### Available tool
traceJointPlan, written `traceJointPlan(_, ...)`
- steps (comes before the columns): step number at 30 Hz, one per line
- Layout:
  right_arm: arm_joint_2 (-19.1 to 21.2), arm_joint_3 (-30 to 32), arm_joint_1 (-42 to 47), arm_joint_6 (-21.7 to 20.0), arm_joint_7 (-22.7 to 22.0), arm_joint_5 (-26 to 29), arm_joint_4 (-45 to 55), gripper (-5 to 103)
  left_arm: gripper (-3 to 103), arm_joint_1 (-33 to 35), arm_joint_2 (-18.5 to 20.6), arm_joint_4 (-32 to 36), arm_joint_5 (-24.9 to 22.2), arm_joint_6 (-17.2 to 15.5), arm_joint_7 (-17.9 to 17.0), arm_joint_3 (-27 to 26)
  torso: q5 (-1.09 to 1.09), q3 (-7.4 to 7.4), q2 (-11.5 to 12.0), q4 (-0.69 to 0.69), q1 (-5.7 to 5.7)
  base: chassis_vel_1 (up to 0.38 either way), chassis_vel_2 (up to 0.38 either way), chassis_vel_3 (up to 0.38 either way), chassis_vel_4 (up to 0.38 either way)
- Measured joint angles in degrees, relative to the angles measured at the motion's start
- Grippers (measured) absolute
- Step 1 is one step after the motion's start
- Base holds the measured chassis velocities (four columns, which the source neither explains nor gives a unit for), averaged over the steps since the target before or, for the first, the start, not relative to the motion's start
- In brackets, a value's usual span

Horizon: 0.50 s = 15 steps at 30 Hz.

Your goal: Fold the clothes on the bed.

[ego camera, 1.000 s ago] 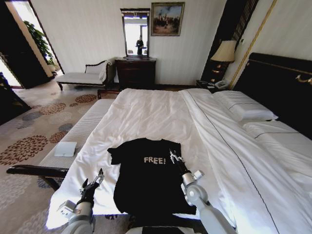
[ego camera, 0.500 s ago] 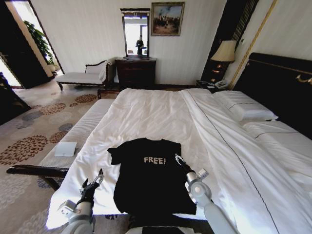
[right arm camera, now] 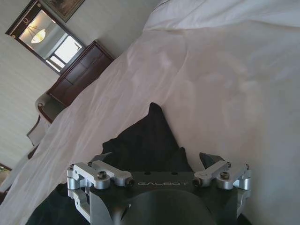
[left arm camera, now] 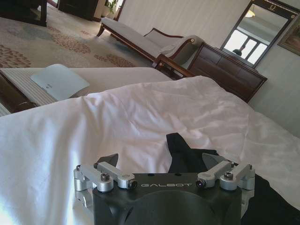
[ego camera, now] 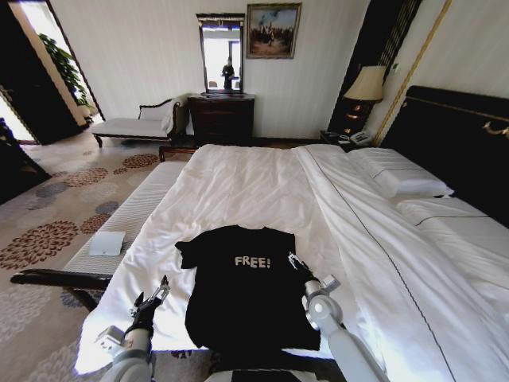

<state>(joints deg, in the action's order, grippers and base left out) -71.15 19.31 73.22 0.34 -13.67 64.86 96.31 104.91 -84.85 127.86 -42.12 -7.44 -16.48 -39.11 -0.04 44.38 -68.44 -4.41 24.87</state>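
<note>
Bed [ego camera: 262,179] takes up most of the room ahead, dark headboard at the robot's right and white sheet spread wide. Along its left side runs a narrow white-cushioned bench [ego camera: 131,219] carrying a small flat white pad [ego camera: 106,243], with a dark dresser [ego camera: 221,118] and mirror against the far wall. Near the bed's close edge lies the black T-shirt [ego camera: 242,290], spread flat with its "FREE!" lettering up and its hem toward the robot.

The right gripper [ego camera: 296,263] sits low over the shirt's right sleeve and shoulder, jaws spread wide and nothing between them (the right wrist view has the sleeve tip poking out just past the open fingers). The left gripper [ego camera: 151,300] hovers over bare sheet just beside the shirt's left edge, fingers likewise parted and empty.

The risk, as I judge it, is in the pinch. Thin black cloth on loose white sheet means a close that goes too deep could gather bedding with the sleeve and drag the whole shirt askew; too shallow, and the fabric slips free. Nothing stands between either gripper and the shirt.
</note>
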Motion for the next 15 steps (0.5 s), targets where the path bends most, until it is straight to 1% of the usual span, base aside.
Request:
traceJointPlan(1,0.0,-0.1,0.6,-0.7,1.8,1.3,0.8,100,100,-0.1,0.0,0.0,0.0,0.0,0.0,0.0,0.00,0.00,0.0,0.00,0.00,0.000,0.000,0.000,0.000)
traceJointPlan(2,0.0,-0.1,0.6,-0.7,1.8,1.3,0.8,100,100,-0.1,0.0,0.0,0.0,0.0,0.0,0.0,0.00,0.00,0.0,0.00,0.00,0.000,0.000,0.000,0.000)
traceJointPlan(4,0.2,-0.3,1.5,-1.9,4.2,1.9,1.7,100,100,0.0,0.0,0.1,0.0,0.0,0.0,0.0,0.00,0.00,0.0,0.00,0.00,0.000,0.000,0.000,0.000)
traceJointPlan(7,0.8,-1.1,2.9,-4.0,6.7,2.0,2.6,100,100,0.2,0.0,0.2,0.0,0.0,0.0,-0.3,0.00,0.00,0.0,0.00,0.00,0.000,0.000,0.000,0.000)
traceJointPlan(8,0.8,-1.1,2.9,-4.0,6.7,2.0,2.6,100,100,0.2,0.0,0.2,0.0,0.0,0.0,-0.3,0.00,0.00,0.0,0.00,0.00,0.000,0.000,0.000,0.000)
traceJointPlan(11,1.7,-1.7,4.1,-5.3,9.1,1.6,3.3,100,100,0.7,0.1,0.2,0.0,0.2,-0.1,-0.6,0.01,0.00,0.0,0.01,0.00,0.000,0.000,0.000,0.000)
traceJointPlan(13,3.0,-2.1,5.0,-5.8,10.1,1.2,3.9,100,100,0.9,0.1,0.1,0.0,0.4,0.0,-0.9,0.00,0.00,0.0,0.01,0.00,0.000,0.000,0.000,0.000)
traceJointPlan(14,3.0,-2.1,5.0,-5.8,10.1,1.2,3.9,100,100,0.9,0.1,0.1,0.0,0.4,0.0,-0.9,0.00,0.00,0.0,0.01,0.00,0.000,0.000,0.000,0.000)
traceJointPlan(15,4.1,-2.3,5.7,-5.9,10.5,1.0,4.4,100,100,1.0,0.1,0.1,-0.1,0.5,0.0,-1.0,0.01,0.00,0.0,0.01,0.00,0.000,0.000,0.000,0.000)
